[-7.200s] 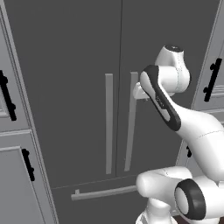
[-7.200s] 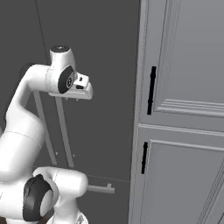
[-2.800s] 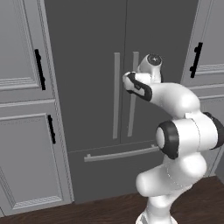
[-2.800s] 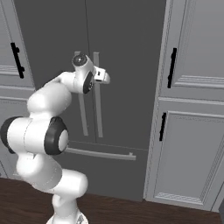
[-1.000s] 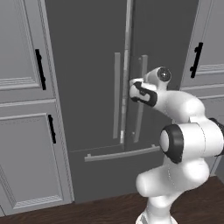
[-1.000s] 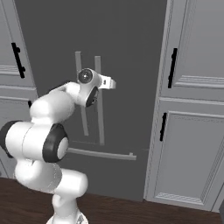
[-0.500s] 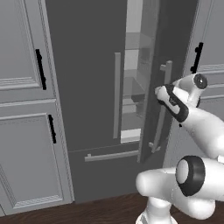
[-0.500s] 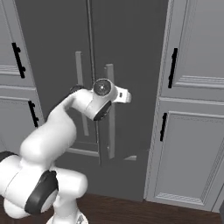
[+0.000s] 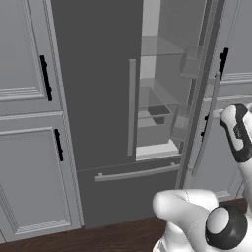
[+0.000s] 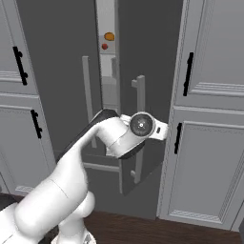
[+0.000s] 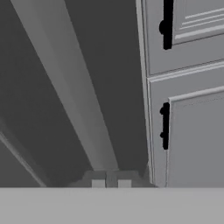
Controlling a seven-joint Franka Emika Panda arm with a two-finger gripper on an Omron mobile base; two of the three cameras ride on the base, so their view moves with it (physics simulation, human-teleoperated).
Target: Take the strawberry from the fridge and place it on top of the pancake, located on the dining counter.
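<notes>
In the right base view 1 strawberry is being shown at 12 o'clock inside the fridge; the gripper is being pressed together on the door handle.

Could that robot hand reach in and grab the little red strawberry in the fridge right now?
Probably not yet. The gripper is shut at the right door's handle, and the strawberry sits higher up inside the fridge, seen through a narrow gap.
</notes>
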